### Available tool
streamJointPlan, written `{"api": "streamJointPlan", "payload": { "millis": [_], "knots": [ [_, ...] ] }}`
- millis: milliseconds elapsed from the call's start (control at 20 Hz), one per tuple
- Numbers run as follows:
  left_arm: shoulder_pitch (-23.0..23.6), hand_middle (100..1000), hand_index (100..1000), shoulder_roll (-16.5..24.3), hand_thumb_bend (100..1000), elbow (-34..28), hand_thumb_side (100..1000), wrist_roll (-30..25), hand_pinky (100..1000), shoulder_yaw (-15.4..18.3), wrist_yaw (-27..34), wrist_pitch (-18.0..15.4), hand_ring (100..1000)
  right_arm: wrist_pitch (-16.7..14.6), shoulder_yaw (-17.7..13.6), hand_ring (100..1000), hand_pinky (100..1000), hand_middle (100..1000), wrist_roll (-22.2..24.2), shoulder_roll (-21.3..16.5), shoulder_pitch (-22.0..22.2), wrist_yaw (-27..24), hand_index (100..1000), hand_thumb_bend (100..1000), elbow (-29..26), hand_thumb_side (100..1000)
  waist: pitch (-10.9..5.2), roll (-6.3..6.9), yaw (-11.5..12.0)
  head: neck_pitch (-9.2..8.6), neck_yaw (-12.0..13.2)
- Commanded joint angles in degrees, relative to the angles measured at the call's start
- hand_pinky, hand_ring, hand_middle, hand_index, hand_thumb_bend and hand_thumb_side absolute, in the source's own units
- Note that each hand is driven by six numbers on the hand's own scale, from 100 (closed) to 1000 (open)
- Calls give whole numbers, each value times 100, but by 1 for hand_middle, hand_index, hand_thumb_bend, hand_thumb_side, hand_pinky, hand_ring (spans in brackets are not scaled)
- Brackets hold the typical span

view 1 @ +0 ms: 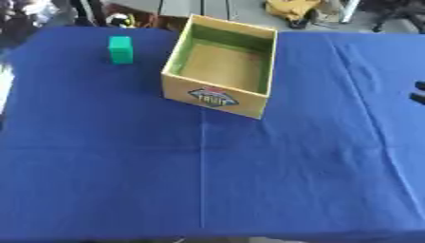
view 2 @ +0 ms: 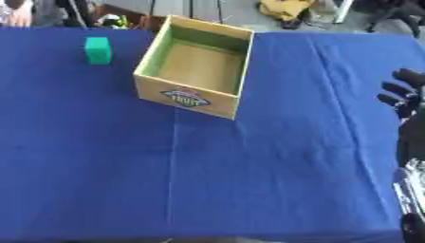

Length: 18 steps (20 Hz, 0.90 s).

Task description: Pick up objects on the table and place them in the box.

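A green block stands upright on the blue tablecloth at the far left, to the left of the box. The open yellow cardboard box with a green inner lining sits at the far middle, with nothing visible inside. My right hand shows at the right edge in the right eye view, black fingers raised above the cloth, well to the right of the box and holding nothing. Only its fingertips reach into the left eye view. My left hand shows, blurred, at the left edge of the left eye view.
The blue cloth covers the whole table, with a crease running toward the near edge. Beyond the far edge lie a yellow bundle and dark furniture legs.
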Motion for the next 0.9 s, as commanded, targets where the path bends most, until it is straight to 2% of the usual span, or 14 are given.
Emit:
{"api": "streamJointPlan", "payload": {
  "millis": [50, 200, 450, 600, 900],
  "knots": [
    [-548, 661, 762, 246, 932, 1056, 551, -337, 765, 7, -1409, -264, 765, -2, 20, 750, 724, 765, 69, -108, -61, -13, 797, 100, -117, 899, -30, 5, -94, -146, 114],
    [-965, 671, 765, 227, 949, 1945, 511, -391, 771, 204, -2377, -339, 768, 3, 63, 750, 724, 765, 121, -101, -62, 1, 797, 100, -121, 900, 44, 32, -288, -267, 229],
    [-1356, 697, 778, 244, 942, 2788, 445, -489, 794, 377, -3334, -418, 785, 7, 99, 751, 724, 765, 174, -52, -109, 11, 798, 100, -138, 903, 220, 87, -648, -479, 422],
    [-1424, 708, 786, 277, 906, 2993, 401, -663, 806, 477, -3493, -520, 793, 13, 123, 751, 724, 765, 209, 0, -135, 18, 798, 100, -150, 904, 322, 100, -847, -585, 533],
    [-1328, 680, 781, 282, 857, 3023, 356, -909, 814, 510, -3489, -608, 776, 15, 117, 751, 724, 765, 219, 56, -137, 34, 798, 100, -150, 905, 404, 88, -919, -631, 588]
  ]
}}
